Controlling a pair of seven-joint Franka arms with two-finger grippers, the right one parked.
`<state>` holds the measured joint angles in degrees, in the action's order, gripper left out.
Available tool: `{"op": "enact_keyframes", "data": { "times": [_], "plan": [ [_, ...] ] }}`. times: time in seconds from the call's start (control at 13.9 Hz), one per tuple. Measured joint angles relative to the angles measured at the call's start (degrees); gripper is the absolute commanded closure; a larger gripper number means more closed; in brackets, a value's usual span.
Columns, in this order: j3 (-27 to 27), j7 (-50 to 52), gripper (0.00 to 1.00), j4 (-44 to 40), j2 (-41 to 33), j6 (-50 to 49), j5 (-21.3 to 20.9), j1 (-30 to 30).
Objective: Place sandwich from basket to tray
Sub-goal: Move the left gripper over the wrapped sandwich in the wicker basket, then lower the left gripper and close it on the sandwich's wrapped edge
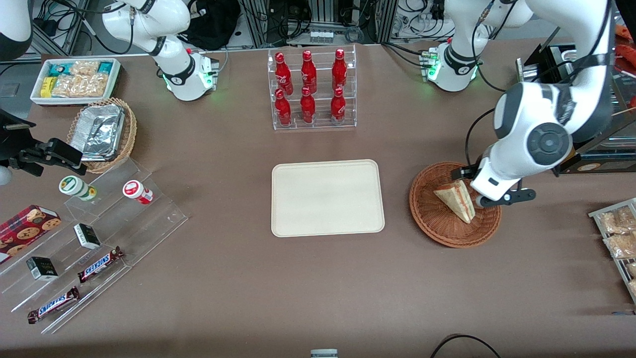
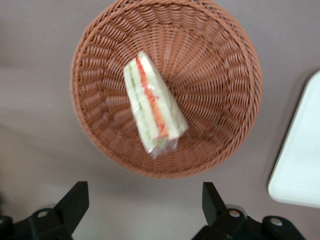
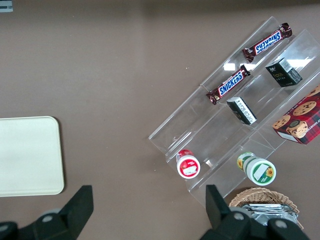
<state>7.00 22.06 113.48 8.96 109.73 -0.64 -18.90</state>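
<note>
My gripper (image 2: 142, 210) hangs spread above the basket (image 2: 210, 60), fingers wide to straddle the sandwich (image 2: 152, 107); the tray (image 1: 328, 197) lies bare.

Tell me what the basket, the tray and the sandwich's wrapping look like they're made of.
Basket: woven wicker, reddish-brown, ribbed weave visible. Tray: smooth matte cream, probably plastic. Sandwich: clear film wrap, crinkled end showing, likely plastic. The gripper hangs open above the basket.

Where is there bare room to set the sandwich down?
The tray is entirely bare, bordered by the bottle rack and basket. The basket is occupied: the sandwich lies in it, the open gripper above.
</note>
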Motion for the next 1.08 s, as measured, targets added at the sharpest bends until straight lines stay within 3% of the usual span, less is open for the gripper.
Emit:
{"op": "enact_keyframes", "data": {
  "times": [0.43,1.01,1.08],
  "plan": [
    [0.26,13.68,0.0,14.85,-0.77,25.02,0.0,-0.07],
    [0.66,28.74,0.0,16.31,2.34,30.16,0.33,0.32],
    [0.66,29.57,0.04,16.32,3.07,30.41,0.33,0.32]
  ]
}}
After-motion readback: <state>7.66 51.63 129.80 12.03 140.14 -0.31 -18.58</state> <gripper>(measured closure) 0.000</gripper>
